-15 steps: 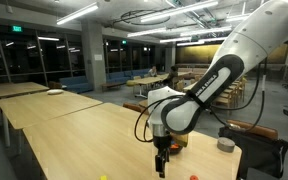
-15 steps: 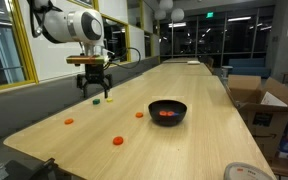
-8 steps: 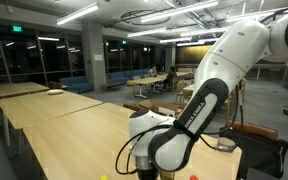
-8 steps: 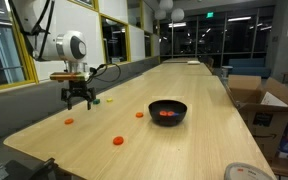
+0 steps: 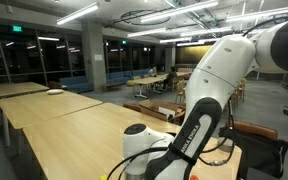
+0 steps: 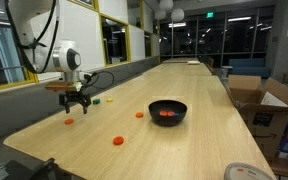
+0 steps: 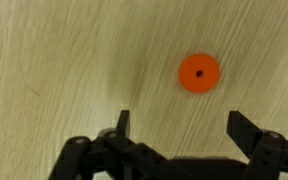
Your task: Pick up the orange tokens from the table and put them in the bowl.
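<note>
The long table (image 6: 199,90) runs lengthwise away from the camera. The arm (image 5: 199,110) bends low over one end of it. The black bowl (image 6: 167,111) sits upright mid-table with two orange pieces inside. The gripper (image 6: 76,103) hangs with its jaws spread wide and empty, over an orange token (image 6: 69,122). In the wrist view, that token (image 7: 199,72) lies flat just ahead of the fingers (image 7: 123,125). It's a round disc with no long axis and a dark dot at its centre. Two more tokens (image 6: 118,141) (image 6: 138,114) lie on the wood nearer the bowl.

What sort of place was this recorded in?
Probably an office or campus common area at night: long light-wood tables in rows, tall dark windows, and seating farther back.
</note>
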`<action>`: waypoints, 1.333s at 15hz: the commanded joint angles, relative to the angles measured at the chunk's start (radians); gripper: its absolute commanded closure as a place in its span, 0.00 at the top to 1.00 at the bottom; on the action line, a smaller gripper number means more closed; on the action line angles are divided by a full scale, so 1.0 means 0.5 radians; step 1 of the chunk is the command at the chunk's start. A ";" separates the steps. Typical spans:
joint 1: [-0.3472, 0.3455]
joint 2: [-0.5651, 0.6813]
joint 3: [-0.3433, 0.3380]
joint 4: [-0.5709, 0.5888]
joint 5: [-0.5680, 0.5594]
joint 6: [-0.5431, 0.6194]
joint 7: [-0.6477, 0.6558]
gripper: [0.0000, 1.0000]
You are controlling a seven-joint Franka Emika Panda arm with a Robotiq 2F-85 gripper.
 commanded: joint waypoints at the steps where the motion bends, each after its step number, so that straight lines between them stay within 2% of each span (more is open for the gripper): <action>1: 0.181 -0.002 -0.175 -0.018 -0.160 0.183 0.267 1.00; 5: 0.361 0.017 -0.317 -0.023 -0.315 0.176 0.500 1.00; 9: 0.467 0.015 -0.354 -0.055 -0.322 0.175 0.601 1.00; 20: 0.491 -0.048 -0.369 -0.210 -0.257 0.340 0.705 1.00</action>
